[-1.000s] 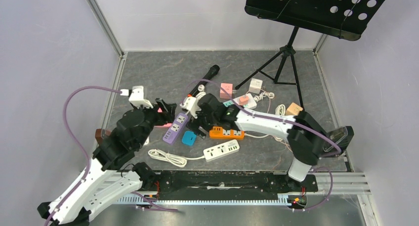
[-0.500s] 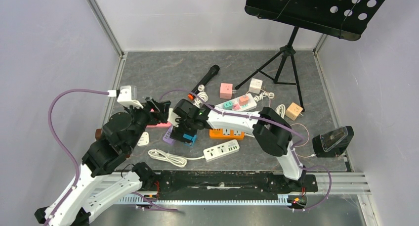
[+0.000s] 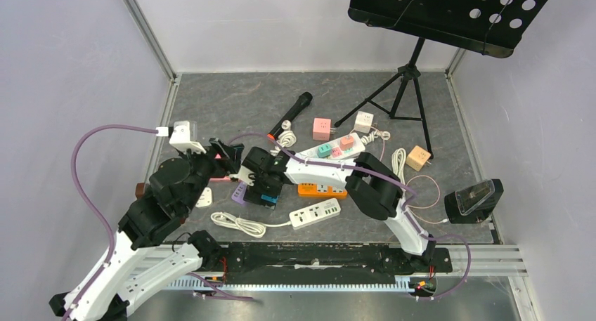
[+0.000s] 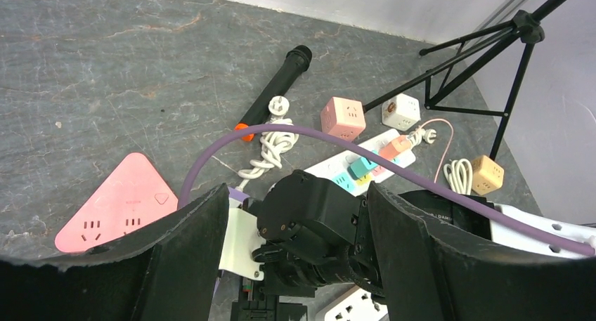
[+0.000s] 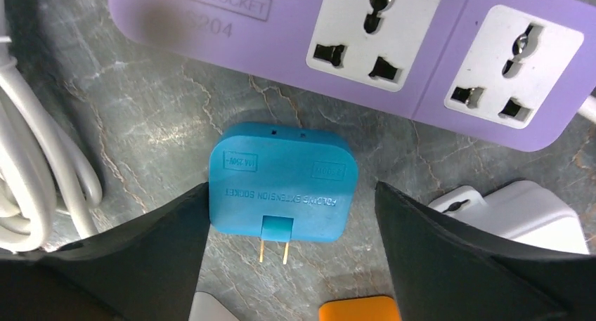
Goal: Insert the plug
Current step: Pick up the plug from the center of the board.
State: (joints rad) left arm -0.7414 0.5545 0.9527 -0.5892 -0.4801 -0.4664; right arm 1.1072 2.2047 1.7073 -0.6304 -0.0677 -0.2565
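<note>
A blue folding plug adapter (image 5: 281, 180) lies flat on the grey floor, its two brass prongs pointing toward the camera. My right gripper (image 5: 292, 194) is open and low over it, one finger on each side, neither clearly touching. A purple power strip (image 5: 393, 47) with free sockets lies just beyond the plug. In the top view the right gripper (image 3: 263, 187) covers most of the plug (image 3: 269, 198), and the purple strip (image 3: 239, 192) shows to its left. My left gripper (image 3: 228, 156) is open and empty, held up to the left of the right wrist; its fingers (image 4: 190, 244) frame that wrist.
A pink triangular socket (image 4: 116, 205) lies left of the purple strip. An orange strip (image 3: 322, 190), a white strip (image 3: 316, 213) with coiled cable (image 3: 239, 224), a white strip holding plugs (image 3: 337, 145), a microphone (image 3: 294, 109), cube sockets (image 3: 322, 128) and a music stand tripod (image 3: 404, 75) crowd the floor.
My right arm has swung left and lowered, bringing its open gripper down around the blue plug. My left arm has drawn back slightly to the left.
</note>
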